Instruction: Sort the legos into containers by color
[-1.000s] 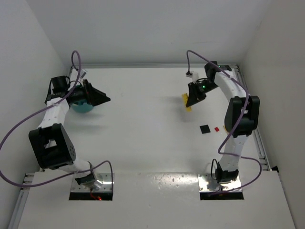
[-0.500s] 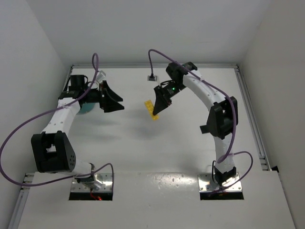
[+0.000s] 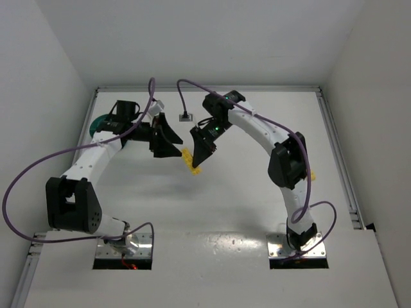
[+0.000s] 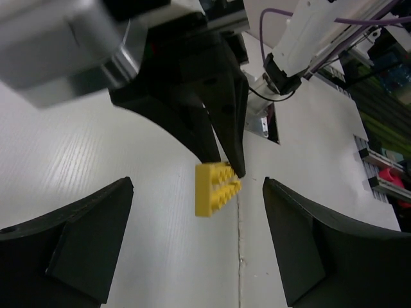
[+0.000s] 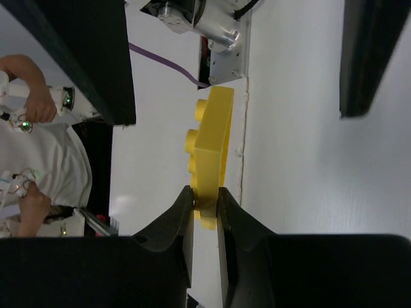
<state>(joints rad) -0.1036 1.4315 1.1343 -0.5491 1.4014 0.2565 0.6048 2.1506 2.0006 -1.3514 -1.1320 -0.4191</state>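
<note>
We held the yellow brick (image 5: 209, 151) by one edge in the right gripper (image 5: 205, 197) above the table, its free end toward our left gripper (image 3: 174, 149), spread wide, probably for a handover. The teal bowl (image 3: 95, 123) stood far left.

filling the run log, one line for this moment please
right tool: shut on yellow lego, mid-air | left tool: open, facing the lego

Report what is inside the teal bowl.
Only a sliver of the teal bowl rim shows beside the left arm; its inside is covered. The yellow lego is outside, pinched by the right gripper's fingers.
</note>
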